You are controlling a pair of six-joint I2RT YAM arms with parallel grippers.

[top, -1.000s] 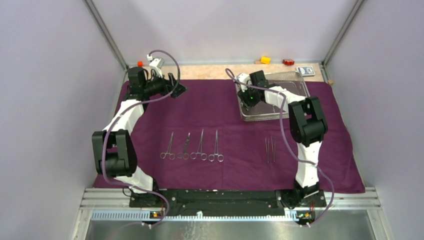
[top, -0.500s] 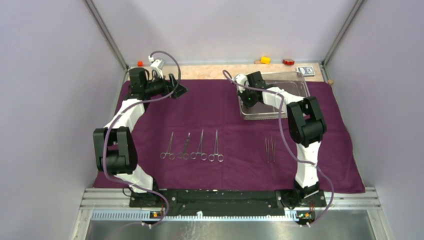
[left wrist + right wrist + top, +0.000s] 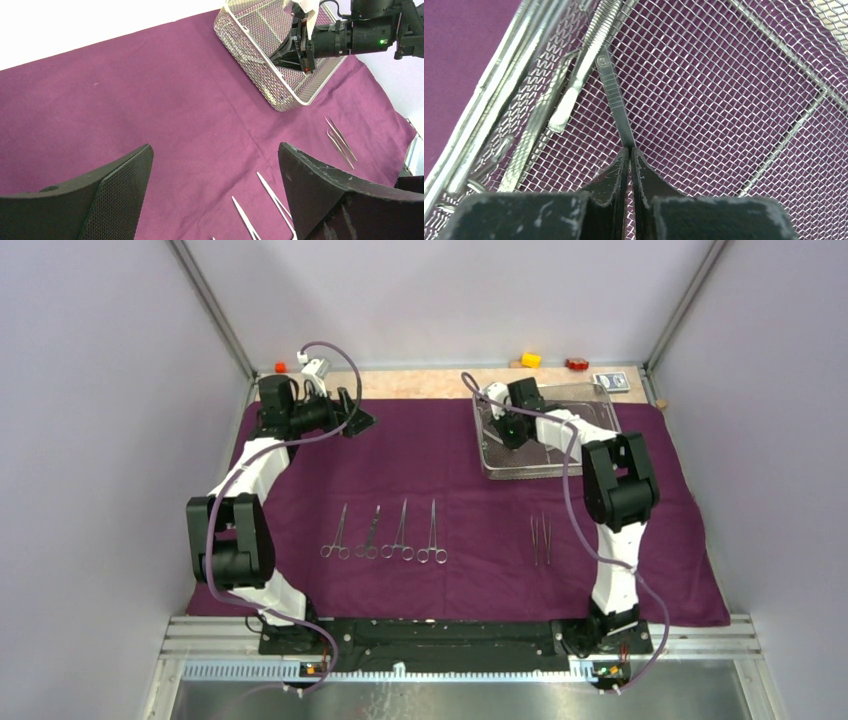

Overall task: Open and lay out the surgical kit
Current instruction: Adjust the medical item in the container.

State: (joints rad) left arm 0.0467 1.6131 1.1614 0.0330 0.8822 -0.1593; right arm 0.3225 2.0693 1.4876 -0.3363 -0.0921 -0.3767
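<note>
Purple cloth wrap (image 3: pixel 420 480) flat, woven mesh tray (image 3: pixel 545 473) on it.
Four clamps (image 3: pixel 400 532), two tweezers (image 3: pixel 541 538); right gripper (image 3: pixel 630 155) shut just off flat steel handle (image 3: pixel 616 100), left gripper (image 3: pixel 215 150) wide.

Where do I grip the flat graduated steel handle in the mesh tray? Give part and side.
Take the near end of the flat graduated handle, from above, jaws across its narrow width. It lies flat on the mesh tray floor; its far end crowds the knurled tool, the near end has bare mesh both sides. The right gripper is shut just off that end.
</note>
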